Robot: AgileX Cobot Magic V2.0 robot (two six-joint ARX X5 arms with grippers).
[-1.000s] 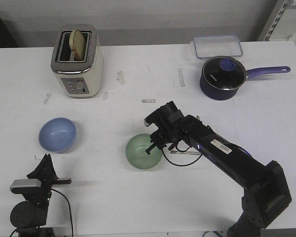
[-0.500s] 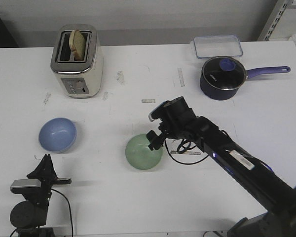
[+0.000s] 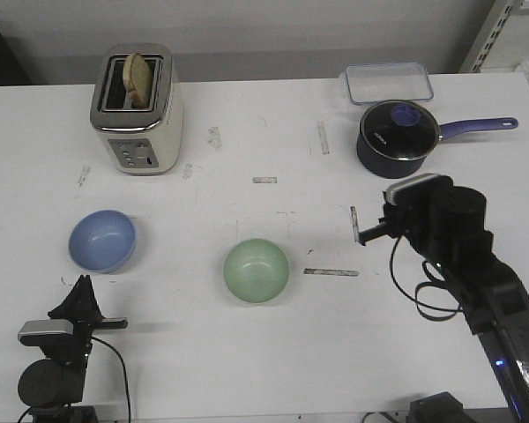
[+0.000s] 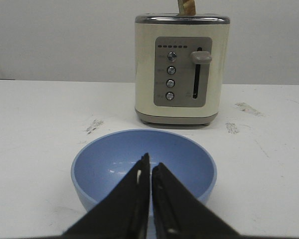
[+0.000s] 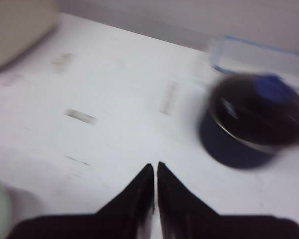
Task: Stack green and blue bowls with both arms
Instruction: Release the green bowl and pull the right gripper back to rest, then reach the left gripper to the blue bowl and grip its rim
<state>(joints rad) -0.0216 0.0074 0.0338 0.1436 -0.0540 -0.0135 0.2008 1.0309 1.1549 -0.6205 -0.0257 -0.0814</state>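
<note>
Two bowls apart: green bowl [image 3: 257, 270] centre frame, blue bowl [image 3: 102, 240] at left. Left gripper [image 4: 150, 172] and right gripper [image 5: 155, 172] look closed, empty, though blurred. We judge no grasp begun; approach next

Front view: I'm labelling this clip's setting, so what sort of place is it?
Probably a lab tabletop staged as a kitchen: a toaster holding bread, a lidded saucepan and a clear container sit on a scuffed white table.
</note>
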